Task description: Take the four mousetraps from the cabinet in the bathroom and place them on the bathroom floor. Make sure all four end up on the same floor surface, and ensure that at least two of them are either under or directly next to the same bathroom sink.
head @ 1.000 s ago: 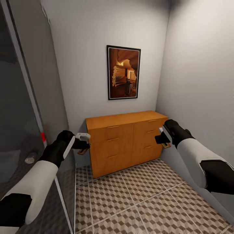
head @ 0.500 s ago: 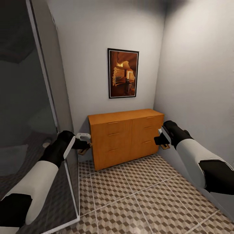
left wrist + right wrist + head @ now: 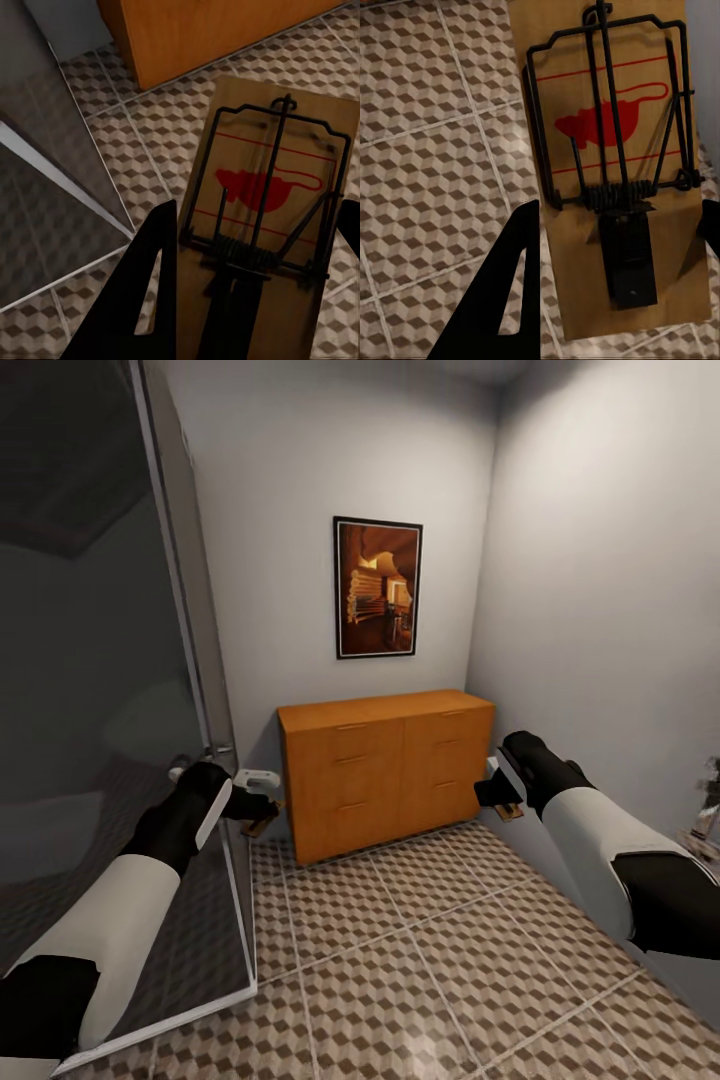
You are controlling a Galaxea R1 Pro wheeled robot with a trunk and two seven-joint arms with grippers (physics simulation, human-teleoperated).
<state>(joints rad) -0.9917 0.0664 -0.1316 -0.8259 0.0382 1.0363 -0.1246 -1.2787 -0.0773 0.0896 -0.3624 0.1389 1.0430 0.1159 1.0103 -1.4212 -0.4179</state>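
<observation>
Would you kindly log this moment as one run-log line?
left end effector: shut on mousetrap | right end effector: shut on second mousetrap | cabinet: drawers closed

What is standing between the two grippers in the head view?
The orange-brown cabinet, against the back wall, between the left gripper and the right gripper.

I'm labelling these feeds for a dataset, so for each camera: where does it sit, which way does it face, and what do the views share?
Head view: from the robot's head, forward and down at the cabinet; both arms show.
Left wrist view: near the left gripper, looking down its fingers at a held mousetrap.
Right wrist view: near the right gripper, looking down at its mousetrap.
Shared: all show the bathroom floor.
</observation>
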